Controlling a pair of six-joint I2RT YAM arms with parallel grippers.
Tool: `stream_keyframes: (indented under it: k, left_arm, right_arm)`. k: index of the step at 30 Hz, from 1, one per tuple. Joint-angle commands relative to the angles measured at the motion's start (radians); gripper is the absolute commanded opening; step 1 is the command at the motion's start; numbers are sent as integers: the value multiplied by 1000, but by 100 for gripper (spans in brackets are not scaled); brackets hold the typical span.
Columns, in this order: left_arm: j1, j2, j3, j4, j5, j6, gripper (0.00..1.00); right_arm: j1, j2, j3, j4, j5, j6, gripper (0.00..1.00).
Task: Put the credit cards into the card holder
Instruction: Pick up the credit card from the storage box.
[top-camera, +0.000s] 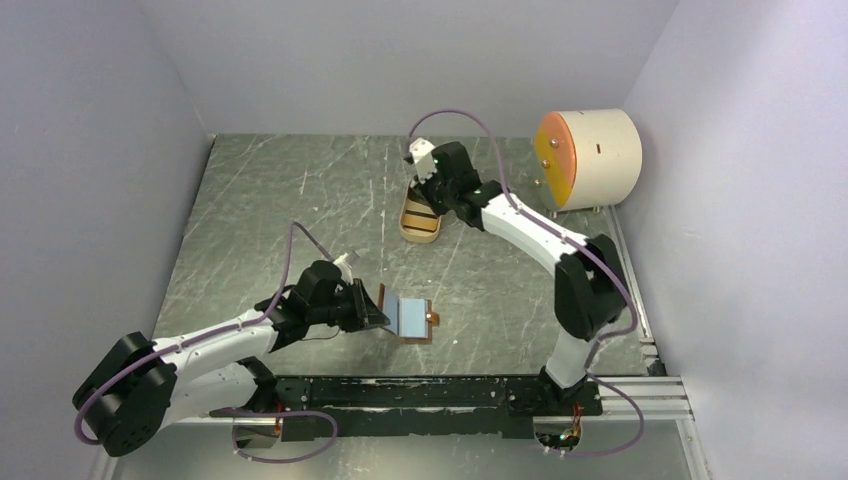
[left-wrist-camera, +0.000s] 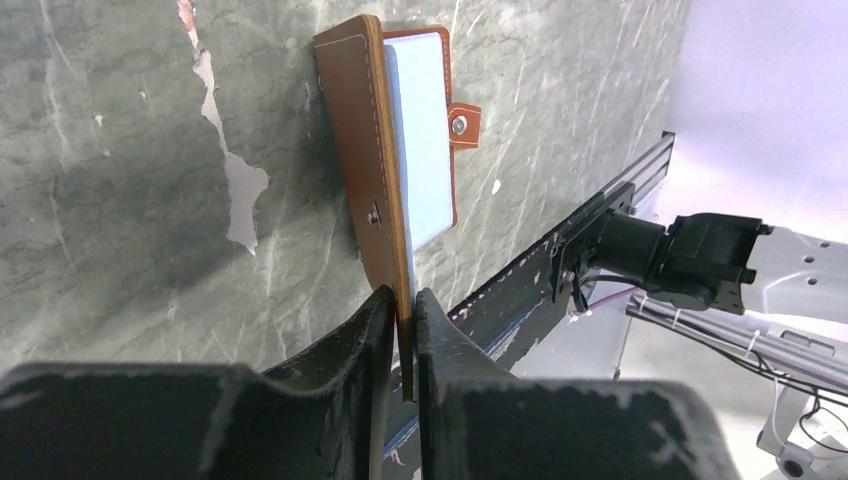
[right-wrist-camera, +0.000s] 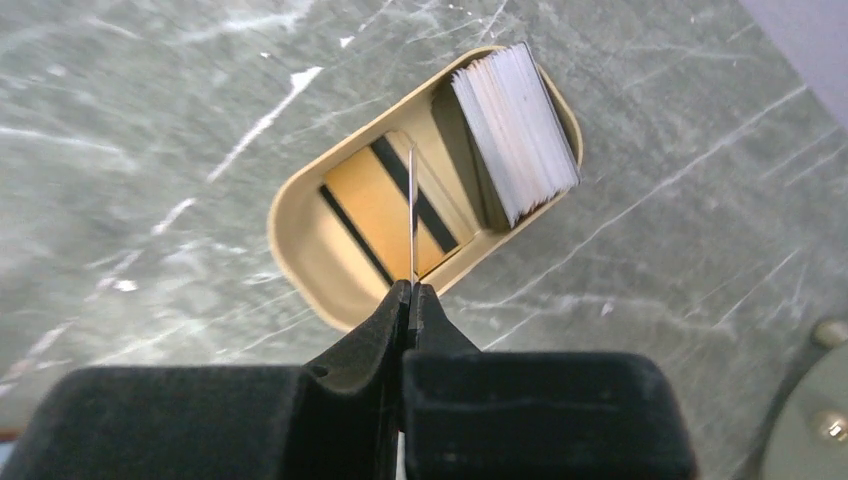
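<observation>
The reddish-brown card holder (top-camera: 431, 321) lies open on the table near the front middle. Its inner sleeves are pale blue. My left gripper (top-camera: 376, 314) is shut on the holder's left flap and holds that flap upright. In the left wrist view the flap (left-wrist-camera: 355, 130) stands on edge between my fingers (left-wrist-camera: 403, 297), beside the pale blue inner sleeves and the snap tab (left-wrist-camera: 462, 122). My right gripper (top-camera: 428, 186) hovers over the tan oval tray (top-camera: 420, 230). It (right-wrist-camera: 411, 287) is shut on a thin card (right-wrist-camera: 411, 215) seen edge-on.
The tan tray (right-wrist-camera: 300, 240) holds an orange card with black stripes (right-wrist-camera: 385, 205) and a leaning stack of whitish cards (right-wrist-camera: 515, 125). A cream drum with an orange face (top-camera: 590, 158) stands at the back right. A black rail (top-camera: 430, 390) runs along the front edge.
</observation>
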Motion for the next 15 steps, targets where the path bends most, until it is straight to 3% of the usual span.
stream_keyframes:
  k: [1,9,12,15]
  left_arm:
    - [3,-8,-18,107,-18,-52,18]
    - [3,14,-105,356,29,-105,19]
    - [4,41,-88,297,10,-105,20]
    - [2,33,-110,270,0,-117,27]
  right_arm:
    - [6,-157,-89,11,-37,291,0]
    - [77,-421,-399,189,-123,634,0]
    - [178,-484,-487,199,-15,677,0]
    - [234,-541,-590,257,-3,788,0]
